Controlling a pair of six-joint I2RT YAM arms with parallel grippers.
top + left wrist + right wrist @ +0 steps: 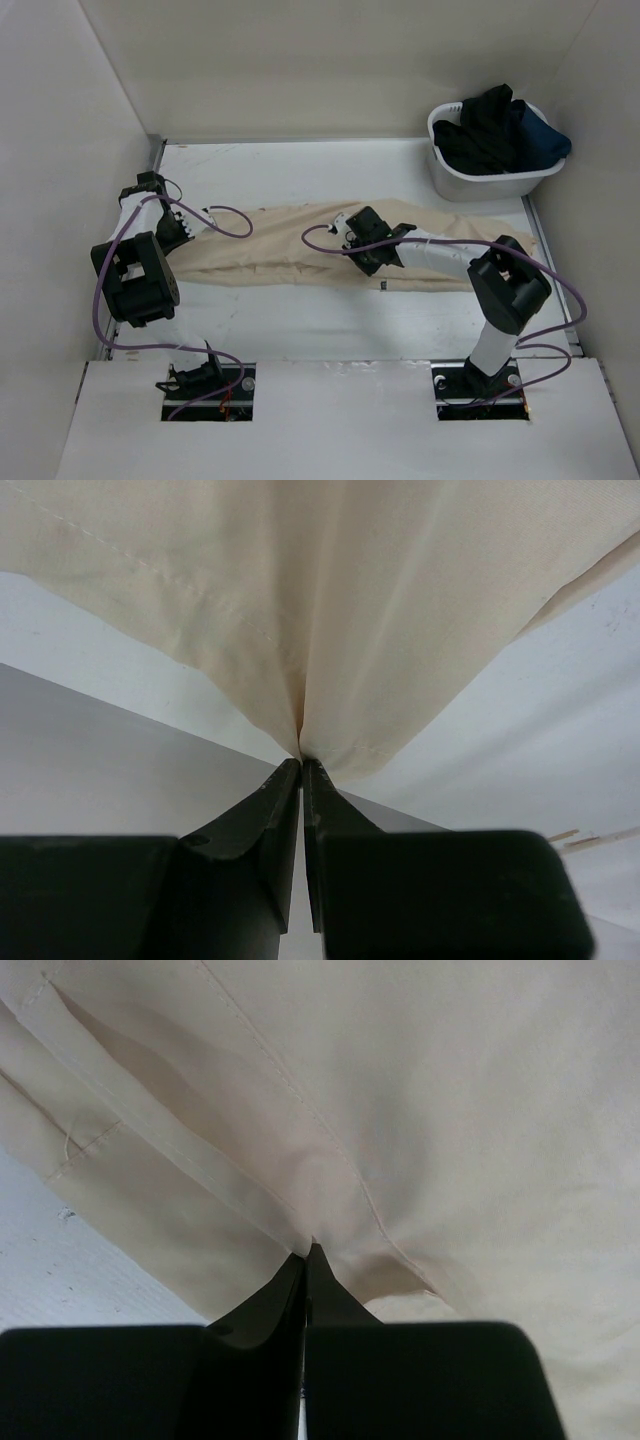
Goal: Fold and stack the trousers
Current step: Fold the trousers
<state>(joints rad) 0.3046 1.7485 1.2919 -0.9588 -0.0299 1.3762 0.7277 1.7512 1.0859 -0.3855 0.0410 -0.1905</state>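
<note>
- Closest in, the two arms rise from the near edge of the white table [300, 325] and reach forward over it — the left one bends up along the left side, the right one angles in from the right towards the middle.
- The left gripper [301, 762] has its jaws pressed together on a pinch of cloth at the left end of the trousers [290, 250]. In its wrist view the beige fabric fans up and away from the fingertips, with a stitched hem running across it.
- The right gripper [308, 1252] is likewise clamped on the cloth, its jaws together on a small fold near a seam around the middle of the garment's length.
- The trousers lie as a long beige strip across the middle of the table, running left to right, slightly rumpled, with the right end passing under the right forearm.
- A small dark tag [383, 289] sits at the near edge of the cloth, just below the right forearm.
- Farthest back, at the far right corner, stands a white tub [480, 187] right beside the trousers — it holds a heap of dark clothes [495, 130] that mounds above its rim.
</note>
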